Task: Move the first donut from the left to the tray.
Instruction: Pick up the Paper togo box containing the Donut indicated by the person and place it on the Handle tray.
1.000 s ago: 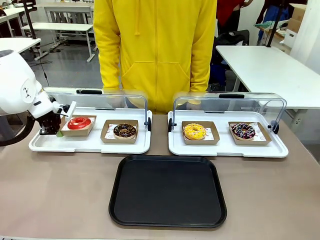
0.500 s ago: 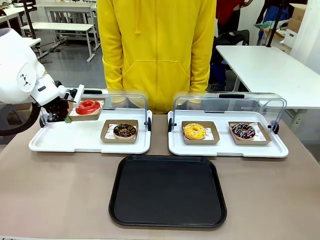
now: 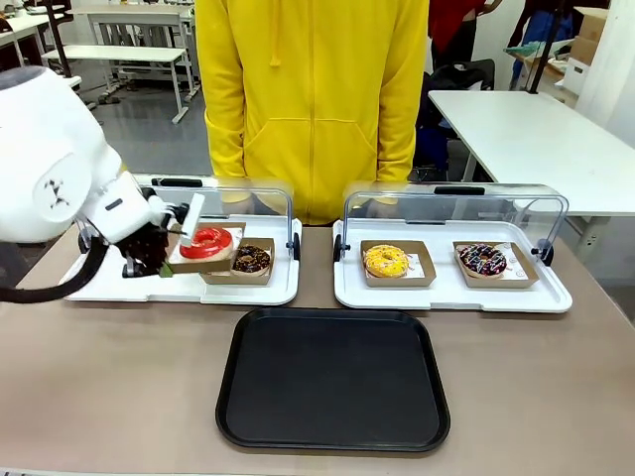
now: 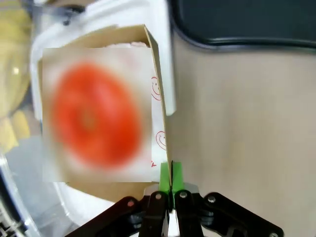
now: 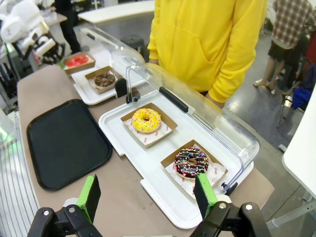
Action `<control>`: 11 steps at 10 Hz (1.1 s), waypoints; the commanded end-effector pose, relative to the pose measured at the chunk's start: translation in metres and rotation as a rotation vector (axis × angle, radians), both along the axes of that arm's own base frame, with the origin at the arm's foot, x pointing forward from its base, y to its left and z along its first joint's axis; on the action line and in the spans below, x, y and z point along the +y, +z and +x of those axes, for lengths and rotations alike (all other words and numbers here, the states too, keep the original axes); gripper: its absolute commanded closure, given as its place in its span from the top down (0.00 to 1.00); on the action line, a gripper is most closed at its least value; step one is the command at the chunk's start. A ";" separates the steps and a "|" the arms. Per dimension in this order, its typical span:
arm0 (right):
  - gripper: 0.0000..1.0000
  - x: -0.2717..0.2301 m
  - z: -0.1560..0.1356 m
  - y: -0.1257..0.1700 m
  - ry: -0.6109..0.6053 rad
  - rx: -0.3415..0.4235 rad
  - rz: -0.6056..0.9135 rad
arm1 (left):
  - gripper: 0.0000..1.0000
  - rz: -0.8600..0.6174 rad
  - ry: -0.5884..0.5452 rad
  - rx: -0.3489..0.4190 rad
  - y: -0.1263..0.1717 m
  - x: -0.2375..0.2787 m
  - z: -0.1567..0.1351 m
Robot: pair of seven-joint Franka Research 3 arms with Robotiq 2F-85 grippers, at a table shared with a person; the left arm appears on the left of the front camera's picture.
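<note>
Here, from my remote station, the left hand (image 3: 164, 260) is clamped on the near edge of a small cardboard tray (image 3: 198, 260) carrying the red donut (image 3: 207, 241), the load held tilted in the air above the left white tray (image 3: 109, 288), just beside and partly in front of the chocolate donut (image 3: 251, 260). In the left wrist view the green pads (image 4: 165, 177) are pressed together on the thin cardboard wall, with the donut (image 4: 94, 113) a blurred red patch on its white paper just beyond the fingertips. The black tray (image 3: 332, 379) lies on the surface nearer me, well apart from the donut and below it to the right; its corner (image 4: 237, 22) shows at the top of the left wrist view. A second ago the red donut sat in its place at the left of the white tray with my hand at its edge; half a second ago it was lifted near the back of that tray; now it has swung toward the middle, close to the chocolate donut. The right hand (image 5: 148, 197) hangs with its jaws spread wide and nothing between them, on the near side, short of the right white tray (image 5: 163, 192), where the yellow donut (image 5: 146, 120) and the sprinkled donut (image 5: 191, 162) sit. A person in a yellow hoodie (image 3: 313, 99) stands at the far side.
</note>
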State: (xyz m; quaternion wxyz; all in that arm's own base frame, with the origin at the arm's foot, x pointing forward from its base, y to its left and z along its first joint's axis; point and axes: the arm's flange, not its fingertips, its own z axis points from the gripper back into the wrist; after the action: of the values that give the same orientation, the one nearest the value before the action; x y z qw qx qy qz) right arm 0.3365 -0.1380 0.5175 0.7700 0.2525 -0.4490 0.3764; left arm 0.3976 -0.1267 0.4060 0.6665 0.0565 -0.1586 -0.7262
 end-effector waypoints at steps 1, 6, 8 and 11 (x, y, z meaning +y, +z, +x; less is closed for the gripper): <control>1.00 0.000 0.003 0.001 0.010 -0.035 0.016 | 0.02 0.022 -0.006 -0.023 -0.001 -0.027 -0.042; 1.00 0.000 0.003 0.001 0.010 -0.035 0.016 | 0.02 0.016 -0.052 -0.019 0.012 -0.078 -0.041; 1.00 0.000 0.003 0.001 0.010 -0.035 0.016 | 0.02 0.016 -0.052 -0.019 0.012 -0.078 -0.041; 1.00 0.000 0.003 0.001 0.010 -0.035 0.016 | 0.02 -0.011 -0.080 -0.082 0.014 -0.134 -0.086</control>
State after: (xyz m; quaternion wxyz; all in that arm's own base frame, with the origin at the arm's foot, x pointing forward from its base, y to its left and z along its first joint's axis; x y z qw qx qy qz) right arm 0.3363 -0.1383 0.5175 0.7704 0.2522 -0.4488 0.3761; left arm 0.3367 -0.2375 0.4236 0.6329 0.0656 -0.1717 -0.7521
